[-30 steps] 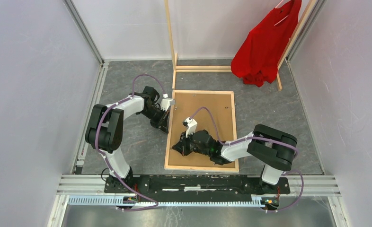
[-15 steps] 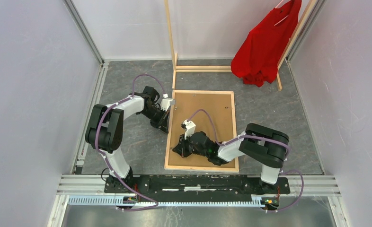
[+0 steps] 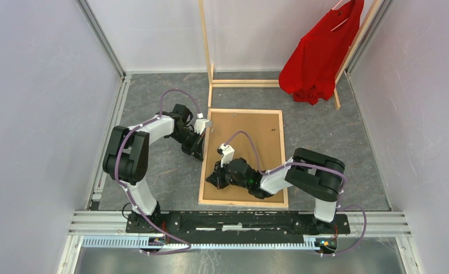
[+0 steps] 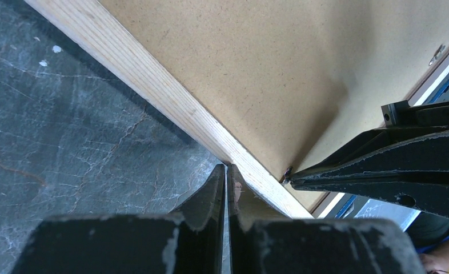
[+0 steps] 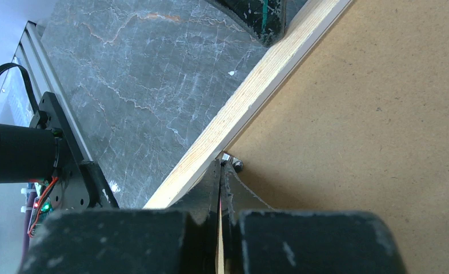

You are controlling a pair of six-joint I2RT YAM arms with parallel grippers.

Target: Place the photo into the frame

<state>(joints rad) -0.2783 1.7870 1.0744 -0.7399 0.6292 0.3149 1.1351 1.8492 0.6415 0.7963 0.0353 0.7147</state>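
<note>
The frame point(image 3: 242, 203) lies face down on the table, its light wood back up. The photo's plain brown board back point(image 3: 256, 137) fills it. My left gripper point(image 3: 201, 149) is shut, its tips touching the outer side of the frame's left rail point(image 4: 153, 91), next to the board point(image 4: 256, 68). My right gripper point(image 3: 212, 177) is shut and lies low over the board point(image 5: 371, 114). Its tips point(image 5: 220, 165) are at the inner side of the left rail point(image 5: 256, 91), against a small metal tab point(image 5: 235, 166). The photo's printed side is hidden.
A tall wooden clothes rack point(image 3: 206, 51) with a red shirt point(image 3: 319, 51) stands at the back, just beyond the frame's far edge. Grey walls close in on the left and right. The arm bases and a metal rail point(image 3: 239, 220) run along the near edge.
My right arm has lowered its gripper a little at the frame's left rail. The left arm, the frame and the photo have not moved.
</note>
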